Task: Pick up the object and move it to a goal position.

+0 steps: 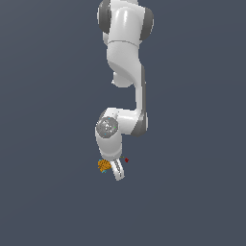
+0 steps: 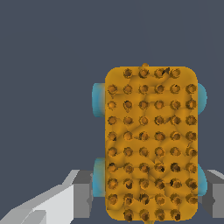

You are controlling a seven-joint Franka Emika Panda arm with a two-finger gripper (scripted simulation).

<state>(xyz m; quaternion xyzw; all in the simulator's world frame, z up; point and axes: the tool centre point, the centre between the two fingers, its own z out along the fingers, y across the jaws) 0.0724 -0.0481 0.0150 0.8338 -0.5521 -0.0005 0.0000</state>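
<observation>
The object (image 2: pixel 151 144) is an orange, bumpy oblong block with small cyan wheel-like bits on its long sides, and it fills much of the wrist view. My gripper (image 2: pixel 148 199) straddles one end of it, with a grey finger (image 2: pixel 81 192) against the cyan bits on one side and the other finger against the opposite side. In the exterior view the object (image 1: pixel 103 166) sits small against the gripper (image 1: pixel 113 170) at the end of the white arm; one finger is hidden behind it.
A tiny red marker (image 1: pixel 127 160) shows just to the exterior view's right of the gripper. The white arm (image 1: pixel 126 57) hangs down from above. Everything else is plain dark grey.
</observation>
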